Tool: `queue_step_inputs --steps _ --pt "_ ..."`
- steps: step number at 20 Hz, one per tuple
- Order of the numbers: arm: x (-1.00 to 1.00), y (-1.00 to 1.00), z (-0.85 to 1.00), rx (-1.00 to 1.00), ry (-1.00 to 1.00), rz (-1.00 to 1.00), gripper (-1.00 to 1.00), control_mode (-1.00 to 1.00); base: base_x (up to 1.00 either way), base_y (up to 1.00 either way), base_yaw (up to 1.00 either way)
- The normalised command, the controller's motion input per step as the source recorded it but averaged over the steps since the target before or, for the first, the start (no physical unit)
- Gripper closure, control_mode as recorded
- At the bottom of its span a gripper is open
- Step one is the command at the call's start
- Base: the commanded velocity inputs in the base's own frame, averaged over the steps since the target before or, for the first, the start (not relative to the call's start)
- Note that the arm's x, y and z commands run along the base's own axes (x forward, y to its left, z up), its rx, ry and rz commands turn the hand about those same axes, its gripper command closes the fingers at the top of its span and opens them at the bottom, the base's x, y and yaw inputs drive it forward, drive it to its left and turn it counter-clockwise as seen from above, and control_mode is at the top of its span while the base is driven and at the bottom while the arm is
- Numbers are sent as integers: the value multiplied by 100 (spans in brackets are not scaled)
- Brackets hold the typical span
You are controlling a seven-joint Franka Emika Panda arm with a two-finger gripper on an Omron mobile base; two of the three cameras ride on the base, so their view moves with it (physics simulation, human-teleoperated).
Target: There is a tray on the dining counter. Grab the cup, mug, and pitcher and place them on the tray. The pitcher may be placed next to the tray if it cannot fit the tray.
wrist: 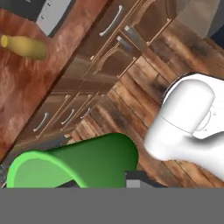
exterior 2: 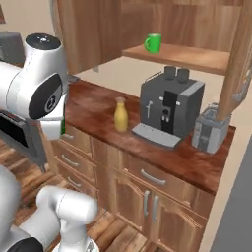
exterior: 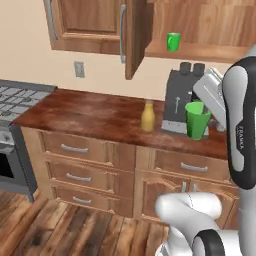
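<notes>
- We see the gripper point(wrist: 131, 181) closed on the green cup point(exterior: 197, 120), which hangs in the air in front of the grey coffee machine point(exterior 2: 169, 109).
- The mustard-yellow pitcher point(exterior: 147, 115) stands upright on the wood counter point(exterior: 95, 112), just left of the coffee machine.
- The green mug point(exterior: 173, 41) sits on the open cabinet shelf point(exterior 2: 187, 55) above the coffee machine.
- A toaster point(exterior 2: 210, 129) stands just right of the coffee machine.
</notes>
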Motion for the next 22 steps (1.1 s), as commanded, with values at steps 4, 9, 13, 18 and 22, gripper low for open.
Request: queue_step_inputs --steps 4,9,13,18,22 --pt "0 0 0 0 0 0 100 100 -16 21 97" --pt "0 0 0 0 0 0 100 100 -4 17 98" --pt "0 0 0 0 0 0 100 100 0 13 94" --pt "0 0 0 0 0 0 100 100 0 10 90" --pt "0 0 0 0 0 0 100 100 0 4 87"
